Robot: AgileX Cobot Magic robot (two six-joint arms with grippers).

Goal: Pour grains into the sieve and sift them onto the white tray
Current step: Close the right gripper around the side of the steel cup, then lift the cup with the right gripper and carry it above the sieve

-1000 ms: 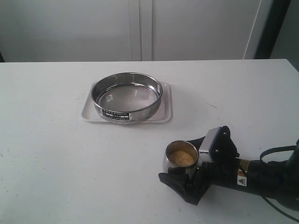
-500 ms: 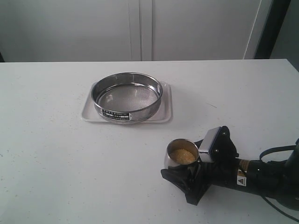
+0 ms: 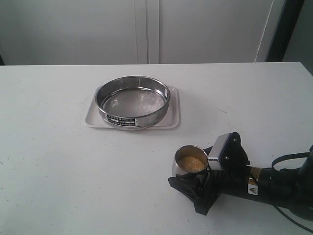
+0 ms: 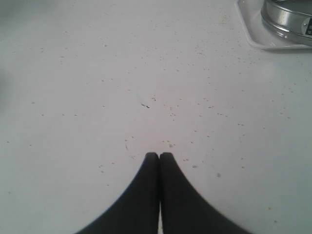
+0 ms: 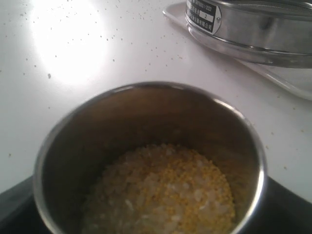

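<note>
The left gripper (image 4: 159,155) hangs over the speckled worktop (image 4: 97,73), well apart from the sieve (image 3: 105,113), its jaws pressed shut on nothing. The sieve sits inside the white tray (image 3: 174,116). Nearer the camera than the sieve and to its right, the right gripper (image 3: 191,170) has its jaws clamped on an upright steel cup (image 3: 176,169) holding the grains (image 3: 191,164).

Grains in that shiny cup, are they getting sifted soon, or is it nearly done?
Done: the sieve sits on the white tray, mesh bare. In hand: the right gripper grips the steel cup, upright on the table, grains inside. Left: lift, pour, sift.
</note>
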